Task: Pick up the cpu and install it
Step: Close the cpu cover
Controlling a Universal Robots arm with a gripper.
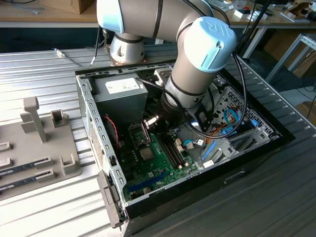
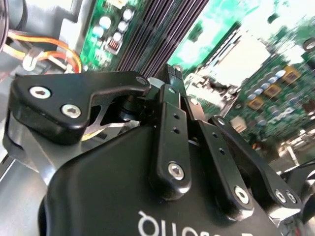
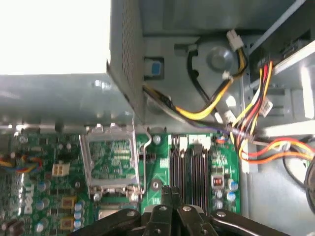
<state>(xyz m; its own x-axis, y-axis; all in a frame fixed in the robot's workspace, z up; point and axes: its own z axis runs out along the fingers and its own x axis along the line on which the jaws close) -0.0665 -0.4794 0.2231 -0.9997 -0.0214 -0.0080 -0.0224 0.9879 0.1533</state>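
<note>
Our claw (image 3: 170, 196) hangs closed beside the socket (image 3: 110, 162), inside the case (image 1: 94, 123); we see no cpu held.

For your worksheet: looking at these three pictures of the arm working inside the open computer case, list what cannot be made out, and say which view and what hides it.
- The cpu: no doubt here; the gripper holds none.
- Gripper in the exterior view: the arm's wrist hides part of it.
- The socket: in the first wrist view, glare leaves it unclear whether a chip sits inside.
- Motherboard in the second wrist view: blurred.
</note>
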